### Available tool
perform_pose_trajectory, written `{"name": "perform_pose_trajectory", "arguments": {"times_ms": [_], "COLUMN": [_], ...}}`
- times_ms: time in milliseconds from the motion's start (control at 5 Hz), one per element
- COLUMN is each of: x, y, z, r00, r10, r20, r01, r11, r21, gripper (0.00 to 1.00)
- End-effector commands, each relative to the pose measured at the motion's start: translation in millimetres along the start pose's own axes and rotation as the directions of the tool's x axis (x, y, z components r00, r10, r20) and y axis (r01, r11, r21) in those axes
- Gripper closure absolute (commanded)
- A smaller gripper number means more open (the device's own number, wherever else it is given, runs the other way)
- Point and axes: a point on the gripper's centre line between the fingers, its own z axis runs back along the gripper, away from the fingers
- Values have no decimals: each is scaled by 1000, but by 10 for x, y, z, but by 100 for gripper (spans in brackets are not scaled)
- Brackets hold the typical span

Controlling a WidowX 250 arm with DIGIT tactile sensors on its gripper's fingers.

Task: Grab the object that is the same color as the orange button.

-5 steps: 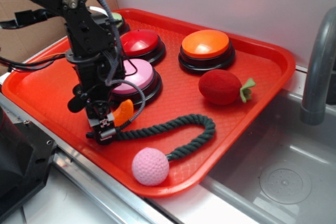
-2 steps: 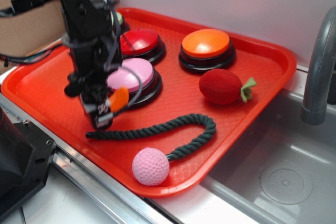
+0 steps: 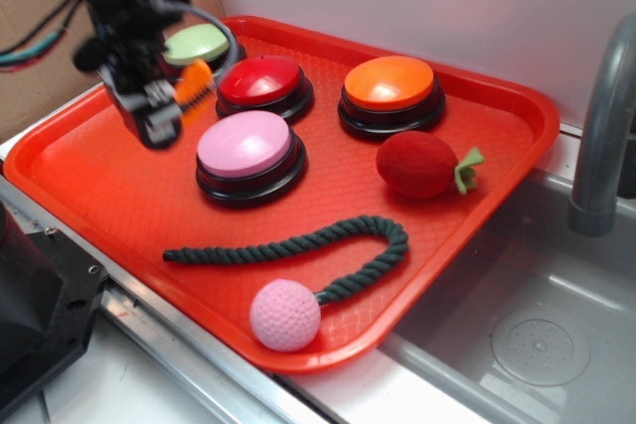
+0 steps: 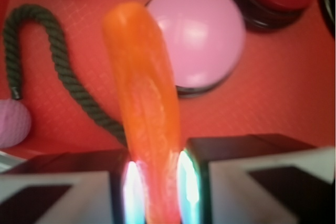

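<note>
My gripper (image 3: 167, 111) is shut on the small glossy orange crescent object (image 3: 195, 89) and holds it in the air above the tray's front left, near the rope's free end. In the wrist view the object (image 4: 144, 93) stands pinched between the two fingers (image 4: 113, 192), above the pink button (image 4: 202, 35). The orange button (image 3: 389, 92), with an orange dome and black base, sits at the tray's back right, well away from the gripper.
The red tray (image 3: 89, 176) also holds a red button (image 3: 264, 82), a pink button (image 3: 248, 153), a green button (image 3: 197, 45), a red plush strawberry (image 3: 422, 164), a dark green rope (image 3: 298, 243) and a pink ball (image 3: 285, 315). A sink and faucet (image 3: 604, 126) lie to the right.
The gripper has risen almost straight up with the orange object in it, from the tray's front beside the rope.
</note>
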Motion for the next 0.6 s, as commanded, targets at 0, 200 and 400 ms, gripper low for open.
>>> {"name": "perform_pose_trajectory", "arguments": {"times_ms": [0, 200, 400], "x": [-55, -85, -25], "y": [244, 358, 401], "z": [558, 636, 567], "r00": [991, 982, 975], "r10": [106, 149, 221], "r20": [87, 119, 36], "r01": [-112, -161, -224], "r11": [991, 982, 958], "r21": [71, 97, 178], "gripper": [100, 100, 100]}}
